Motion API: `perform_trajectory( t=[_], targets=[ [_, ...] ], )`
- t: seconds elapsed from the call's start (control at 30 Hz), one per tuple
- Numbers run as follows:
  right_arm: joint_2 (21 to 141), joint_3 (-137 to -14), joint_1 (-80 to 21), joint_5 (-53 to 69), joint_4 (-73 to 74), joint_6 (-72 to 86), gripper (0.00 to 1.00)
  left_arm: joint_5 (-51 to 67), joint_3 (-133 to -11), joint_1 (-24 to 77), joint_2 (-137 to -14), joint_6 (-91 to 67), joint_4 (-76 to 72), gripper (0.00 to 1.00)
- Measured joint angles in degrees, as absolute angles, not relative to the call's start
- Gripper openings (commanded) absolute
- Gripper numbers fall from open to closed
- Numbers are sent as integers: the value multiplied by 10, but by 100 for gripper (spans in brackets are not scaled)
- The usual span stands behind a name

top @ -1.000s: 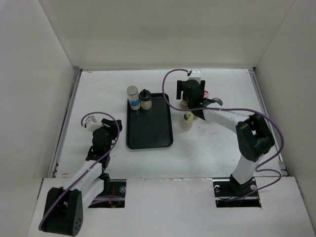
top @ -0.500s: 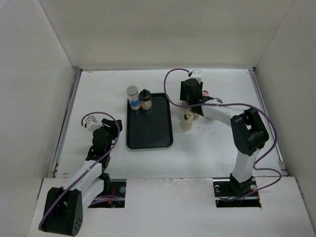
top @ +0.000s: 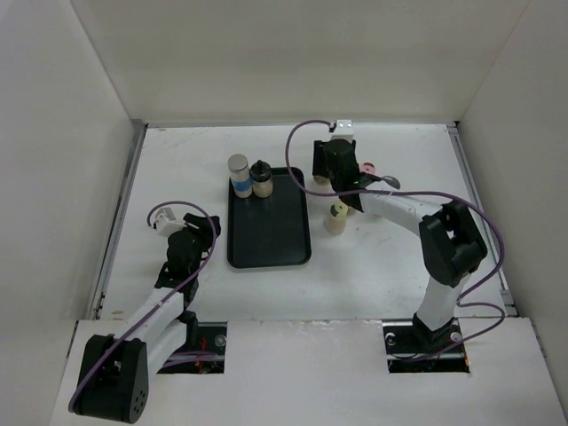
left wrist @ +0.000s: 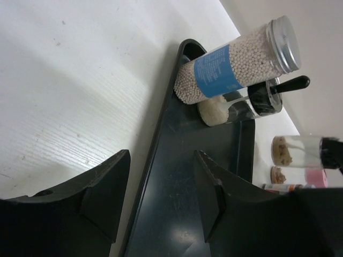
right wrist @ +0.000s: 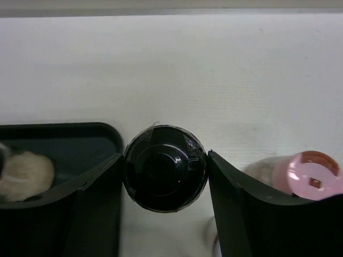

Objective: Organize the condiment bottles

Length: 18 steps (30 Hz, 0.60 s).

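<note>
A black tray (top: 269, 232) holds a blue-labelled jar with a grey cap (top: 238, 174) and a black-capped jar (top: 261, 178) at its far left corner. My right gripper (top: 334, 165) is shut on another black-capped jar (right wrist: 165, 167), just off the tray's far right corner (right wrist: 69, 138); both fingers touch its cap. A pink-capped jar (top: 367, 169) stands to its right and shows in the right wrist view (right wrist: 313, 173). A cream-capped jar (top: 335, 216) stands right of the tray. My left gripper (top: 192, 234) is open and empty, left of the tray.
White walls close in the table on the left, back and right. The left wrist view shows the blue-labelled jar (left wrist: 230, 72), the black-capped jar (left wrist: 257, 101) and the tray's left rim (left wrist: 155, 144) between my open fingers.
My right gripper has moved left towards the tray's far right corner with the black-capped jar in it. The left arm has not moved.
</note>
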<state>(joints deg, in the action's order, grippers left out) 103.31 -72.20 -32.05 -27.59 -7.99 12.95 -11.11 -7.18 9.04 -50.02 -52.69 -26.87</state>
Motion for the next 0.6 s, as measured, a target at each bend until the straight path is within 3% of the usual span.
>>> perform_trajectory(
  t=[0.27,0.5,0.6],
  targets=[
    [1082,-799,-399,-260,-96,118,51,-111,-72,90,-502,-527,-268,48],
    [1166,-855,-409,-233,-96,119,52,-111,-72,90,-500,-527,-268,48],
    [1192,-864,-407,-230,-96,119,60,-111,-72,90,-499,-527,-268,48]
  ],
)
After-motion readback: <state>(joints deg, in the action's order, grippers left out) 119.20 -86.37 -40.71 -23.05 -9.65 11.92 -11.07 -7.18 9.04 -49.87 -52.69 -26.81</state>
